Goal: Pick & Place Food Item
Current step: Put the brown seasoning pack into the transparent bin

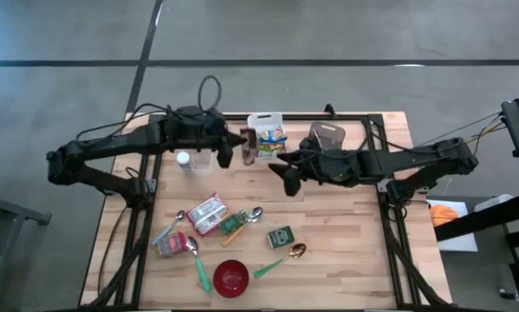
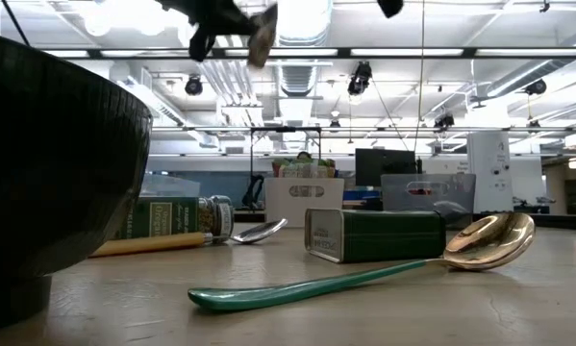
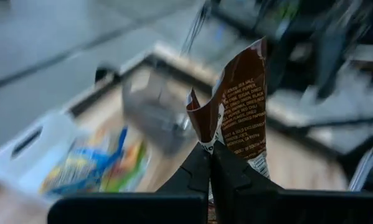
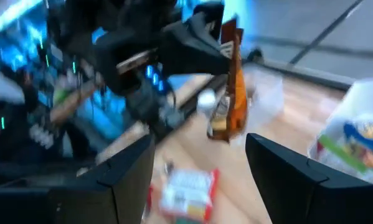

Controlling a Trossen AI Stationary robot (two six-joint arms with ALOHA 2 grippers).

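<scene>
The left gripper hangs in the air over the far side of the table, its fingers pressed together on the bottom edge of a brown snack packet. From its own wrist the packet rises from between the dark fingertips, crumpled at the top, with small white print down one face. From table height the same packet shows high up, near the ceiling lights, pinched in the left gripper.

The right gripper hangs in the air just beside it, toward the middle of the table, with its fingers spread and nothing between them. Its wrist view looks straight at the packet, which dangles beyond its two spread fingers, well apart from them.

Just past the left gripper sits a white bin with bright packets in it. A clear container stands beyond the right gripper. Below and nearer than both grippers, on the table, lie a red-and-white packet, a green tin, a red bowl, a gold spoon with a green handle, and a small spice jar. A clear bin stands under the left arm.
</scene>
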